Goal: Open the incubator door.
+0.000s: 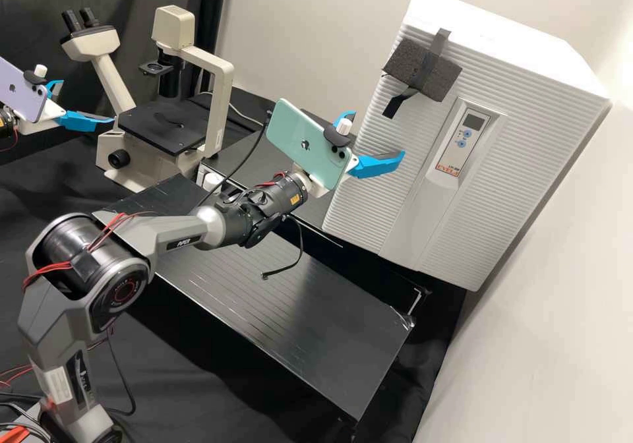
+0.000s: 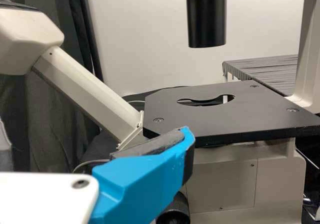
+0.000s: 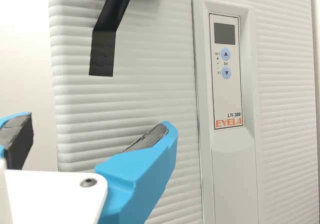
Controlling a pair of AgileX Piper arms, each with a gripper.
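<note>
The white ribbed incubator [image 1: 527, 100] stands at the right with its door [image 1: 369, 212] shut. A dark foam block [image 1: 425, 70] with black straps is fixed at the door's upper left. My right gripper [image 1: 379, 133] is open before the door's left part, below the foam, holding nothing. In the right wrist view the open right gripper [image 3: 100, 123] is before the door [image 3: 135, 94], lower than the hanging strap end [image 3: 102, 54]; the control panel [image 3: 227, 74] is beside it. My left gripper [image 1: 88, 101] stands open by the microscope; the left wrist view shows this gripper [image 2: 97, 134] too.
The cream microscope [image 1: 214, 100] with its black stage [image 1: 161, 128] stands at the back left. A black bench [image 1: 264, 298] lies below the right arm, with a loose cable [image 1: 300, 248] hanging over it. A pale wall [image 1: 554, 337] borders the incubator's right.
</note>
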